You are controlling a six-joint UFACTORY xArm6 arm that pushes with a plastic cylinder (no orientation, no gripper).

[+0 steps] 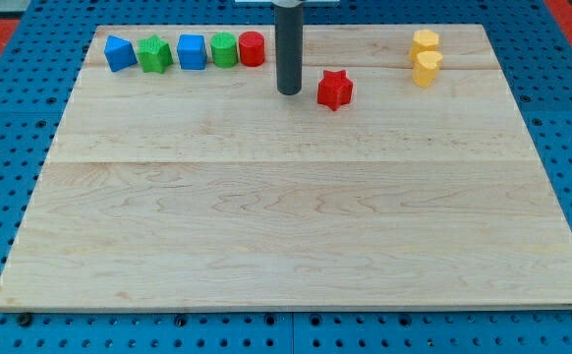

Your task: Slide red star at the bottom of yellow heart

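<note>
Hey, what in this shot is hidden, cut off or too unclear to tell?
- Camera view: the view's top edge cuts off the rod above my tip.
- That my tip does not touch the red star is clear; a gap shows.
- The upper yellow block touches the yellow heart; its shape is unclear.

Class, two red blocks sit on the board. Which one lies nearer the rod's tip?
The red star, just to the view's right of my tip. The other red block, rounded, ends the row at the view's top left, farther away.
</note>
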